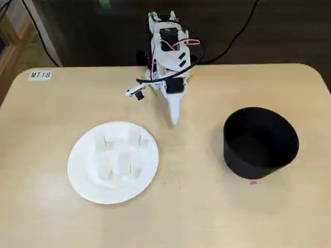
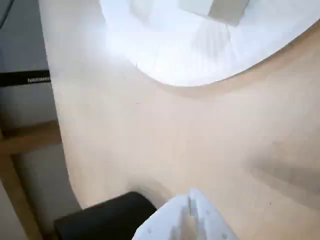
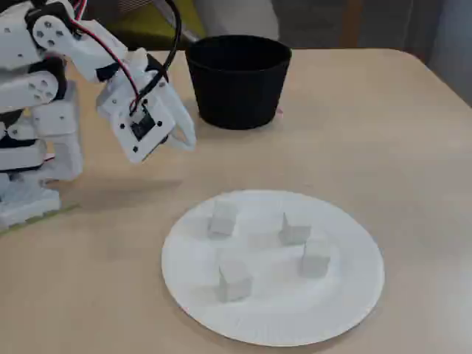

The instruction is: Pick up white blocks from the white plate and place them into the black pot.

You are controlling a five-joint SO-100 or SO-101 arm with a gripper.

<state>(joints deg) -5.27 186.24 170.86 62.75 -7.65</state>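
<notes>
- The white plate lies on the light wooden table and holds four white blocks spread apart near its middle.
- The black pot stands upright beyond the plate in a fixed view; nothing can be made out inside it.
- The claw hangs empty above the table between plate and pot, its fingers together.
- Only a fixed view shows the label "MT18" at the table's corner, far from the plate.
- The wrist view shows the plate's ribbed rim close up.
</notes>
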